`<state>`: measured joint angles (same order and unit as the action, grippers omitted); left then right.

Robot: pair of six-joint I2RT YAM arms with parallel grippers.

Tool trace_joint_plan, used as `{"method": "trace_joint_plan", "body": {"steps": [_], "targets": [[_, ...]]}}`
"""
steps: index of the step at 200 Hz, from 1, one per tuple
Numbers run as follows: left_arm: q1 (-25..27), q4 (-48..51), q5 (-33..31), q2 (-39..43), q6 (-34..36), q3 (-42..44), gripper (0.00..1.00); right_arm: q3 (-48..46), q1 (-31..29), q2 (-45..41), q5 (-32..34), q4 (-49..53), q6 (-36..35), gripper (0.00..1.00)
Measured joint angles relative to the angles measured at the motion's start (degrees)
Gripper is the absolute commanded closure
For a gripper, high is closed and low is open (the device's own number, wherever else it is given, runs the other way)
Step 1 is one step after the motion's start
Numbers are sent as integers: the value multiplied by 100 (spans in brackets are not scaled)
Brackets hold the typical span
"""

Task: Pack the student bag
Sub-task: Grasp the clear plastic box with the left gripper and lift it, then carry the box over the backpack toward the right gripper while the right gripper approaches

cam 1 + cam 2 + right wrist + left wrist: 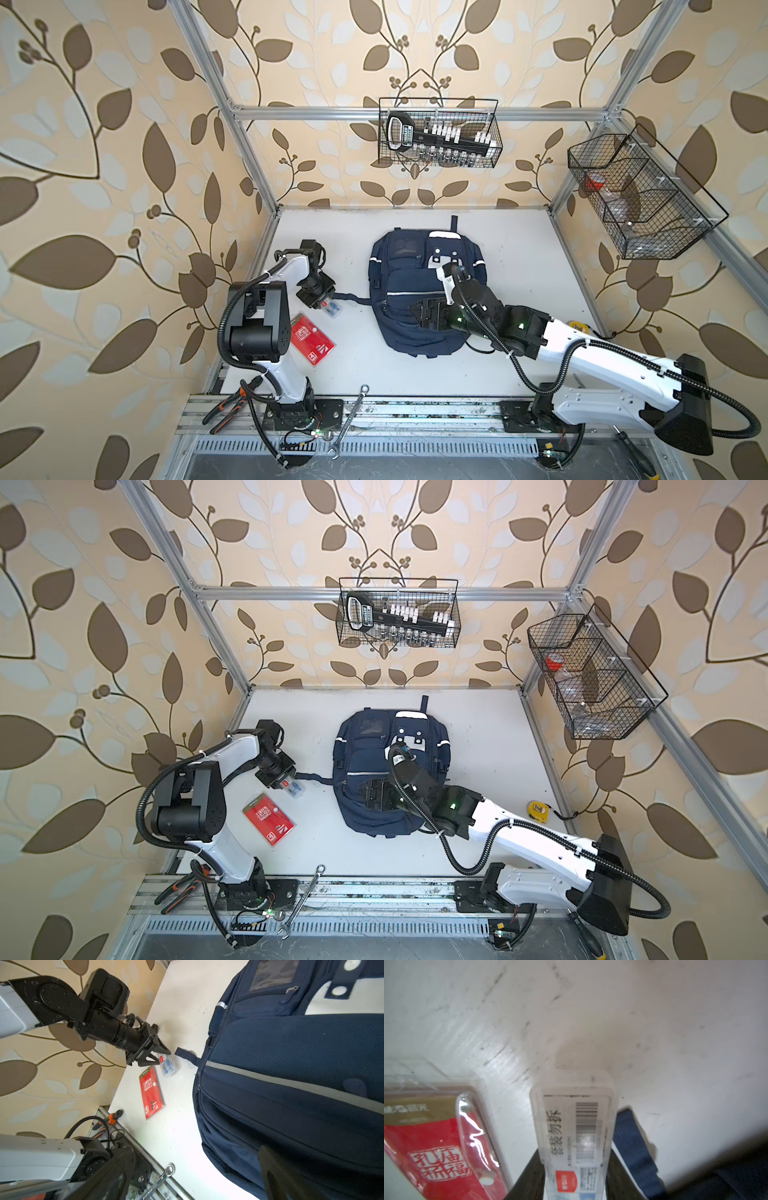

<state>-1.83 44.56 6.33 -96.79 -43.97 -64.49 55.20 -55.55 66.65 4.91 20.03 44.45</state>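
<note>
The student bag (399, 286) (357, 762), a navy-blue backpack with white stripes, lies flat in the middle of the white table, and fills much of the right wrist view (291, 1064). My right gripper (428, 318) (376, 796) (196, 1150) hovers open over its lower half with nothing between the jaws. My left gripper (326, 302) (286, 781) (575, 1157) is down at the table left of the bag. Its fingers (529, 1176) press both sides of a small clear plastic box (333, 309) (575, 1118) (168, 1065). A bag strap (637, 1147) lies beside the box.
A red blister pack (311, 340) (269, 818) (436, 1147) lies near the left arm's base. A wrench (351, 419), pliers (226, 409) and a screwdriver (636, 453) rest on the front rail. A yellow tape measure (538, 808) sits at the right edge. Wire baskets (438, 133) (640, 195) hang on the frame.
</note>
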Motion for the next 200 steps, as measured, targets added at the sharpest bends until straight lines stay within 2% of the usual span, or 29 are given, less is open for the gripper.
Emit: {"method": "trace_joint_plan", "body": {"steps": [23, 50, 76, 94, 139, 158, 185, 200], "targets": [[225, 55, 444, 498, 271, -291, 64, 522, 48, 365, -645, 122, -337, 12], [909, 28, 1073, 1305, 450, -708, 64, 1058, 46, 896, -1211, 160, -575, 16], [1705, 7, 1488, 1827, 487, -1086, 64, 1440, 46, 1298, -1449, 181, -697, 21], [2063, -26, 1742, 1976, 485, -1143, 64, 1659, 46, 1491, -1432, 234, -750, 25], [2168, 24, 1930, 1991, 518, -1143, 65, 1757, 57, 1561, -1095, 446, -719, 32], [2225, 20, 2033, 1993, 553, -1143, 65, 1762, 76, 1561, -1038, 468, -682, 42], [2435, 17, 2105, 1996, 601, -1143, 65, 1832, 127, 1585, -994, 501, -638, 51], [2492, 17, 2166, 2013, 619, -1143, 65, 1897, 160, 1622, -981, 503, -649, 61]]}}
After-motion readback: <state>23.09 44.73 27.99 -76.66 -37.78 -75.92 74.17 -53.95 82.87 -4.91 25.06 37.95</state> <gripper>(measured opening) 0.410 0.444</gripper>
